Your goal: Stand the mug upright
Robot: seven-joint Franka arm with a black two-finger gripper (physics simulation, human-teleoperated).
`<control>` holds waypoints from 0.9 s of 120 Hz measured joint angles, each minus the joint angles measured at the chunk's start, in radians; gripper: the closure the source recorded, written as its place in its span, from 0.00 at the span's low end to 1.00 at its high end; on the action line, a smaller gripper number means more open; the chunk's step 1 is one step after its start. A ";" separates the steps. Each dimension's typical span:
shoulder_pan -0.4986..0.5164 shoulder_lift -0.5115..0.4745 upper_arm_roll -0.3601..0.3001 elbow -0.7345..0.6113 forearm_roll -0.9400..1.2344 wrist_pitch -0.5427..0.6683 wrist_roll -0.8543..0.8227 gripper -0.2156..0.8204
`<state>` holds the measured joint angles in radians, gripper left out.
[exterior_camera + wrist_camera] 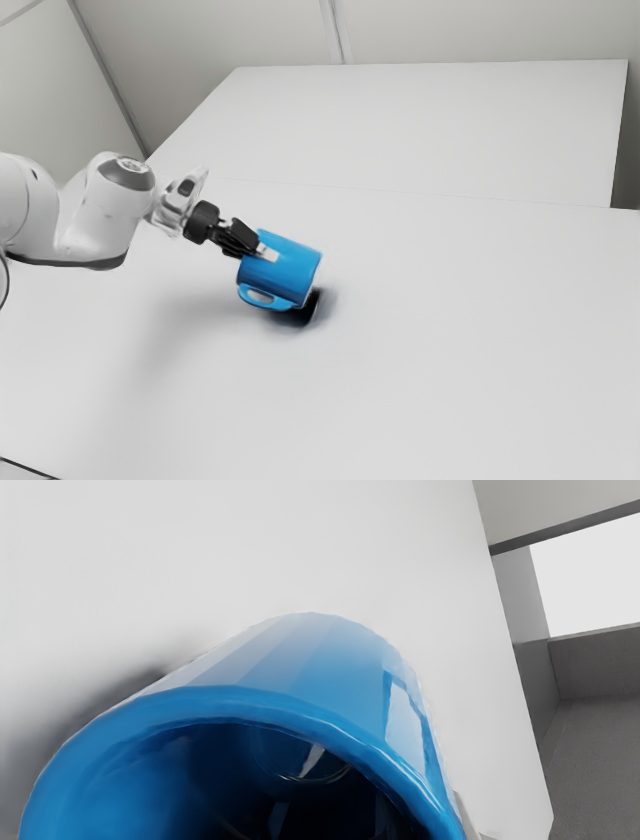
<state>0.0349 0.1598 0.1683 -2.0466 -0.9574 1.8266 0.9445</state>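
In the exterior view, your fingers [267, 253] are closed on the blue mug [287, 266], which leans far over, low above the tabletop [450, 330]. In the wrist view its open rim [235, 700] faces the hand; I judge the righting is in hand, and next you should turn the base down, then lower it gently.

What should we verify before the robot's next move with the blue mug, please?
1. Gripper at the blue mug: ok, it meets the mug's side.
2. Secure grip: cannot tell.
3. Mug upright: not ok, it is tilted, its mouth toward the gripper's hand.
4. Handle free of the gripper: ok.
5. Mug's base off the table: cannot tell, dark shadow there.
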 joint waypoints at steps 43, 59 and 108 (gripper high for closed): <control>-0.177 -0.091 0.007 -0.009 0.684 0.163 -0.262 0.96; -0.230 -0.140 0.009 -0.081 0.841 0.232 -0.354 0.96; -0.351 -0.167 0.002 -0.189 1.014 0.424 -0.543 0.77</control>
<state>-0.3163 -0.0069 0.1699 -2.2351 0.0570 2.2510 0.4017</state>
